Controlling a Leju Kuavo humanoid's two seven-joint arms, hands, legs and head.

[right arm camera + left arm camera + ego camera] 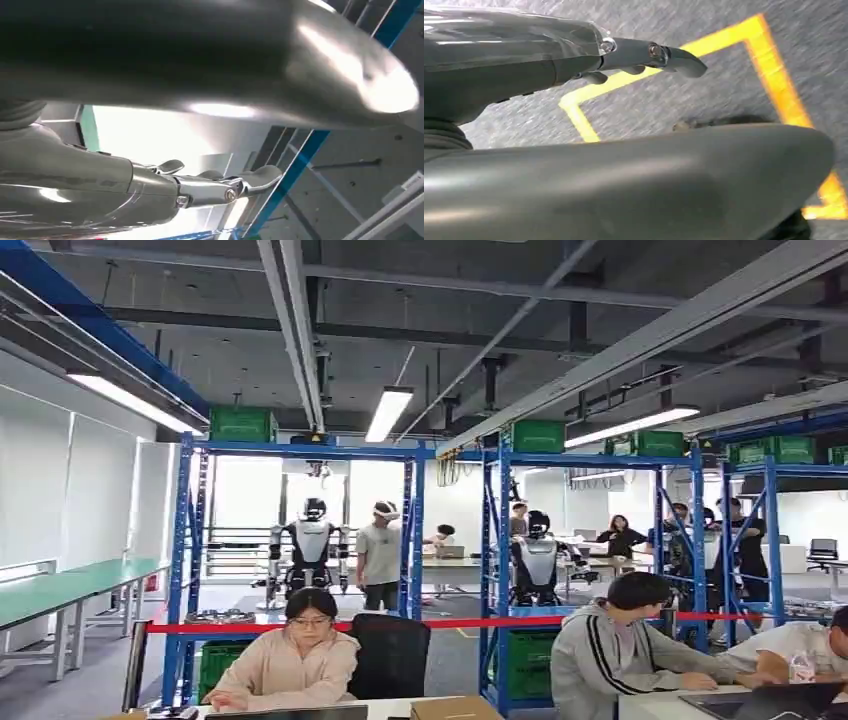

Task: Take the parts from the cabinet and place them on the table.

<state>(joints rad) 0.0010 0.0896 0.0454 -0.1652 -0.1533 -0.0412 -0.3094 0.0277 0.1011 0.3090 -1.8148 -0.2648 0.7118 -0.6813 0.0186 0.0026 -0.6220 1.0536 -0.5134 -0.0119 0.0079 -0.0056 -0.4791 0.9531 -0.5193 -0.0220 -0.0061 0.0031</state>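
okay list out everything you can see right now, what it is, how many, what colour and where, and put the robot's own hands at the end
Shelving racks: several, blue, across mid-room.
Crates: several, green, on the rack tops and low shelves.
Barrier tape: one, red, strung across the racks.
Humanoid robots: three, silver-black, behind the racks.
Seated people: at least three, at the near desks; others stand farther back.
Long table: one, green-topped, at left.
Floor tape: yellow, on grey floor.
Left hand: dark, empty, hanging above the floor.
Right hand: silver, empty, near a blue rack.

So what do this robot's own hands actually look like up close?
Each robot hand is sleek and glossy. The left robot hand has a smooth dark grey shell, a thick rounded thumb and slim dark fingers with small silver screws. The right robot hand looks shinier and more silvery.
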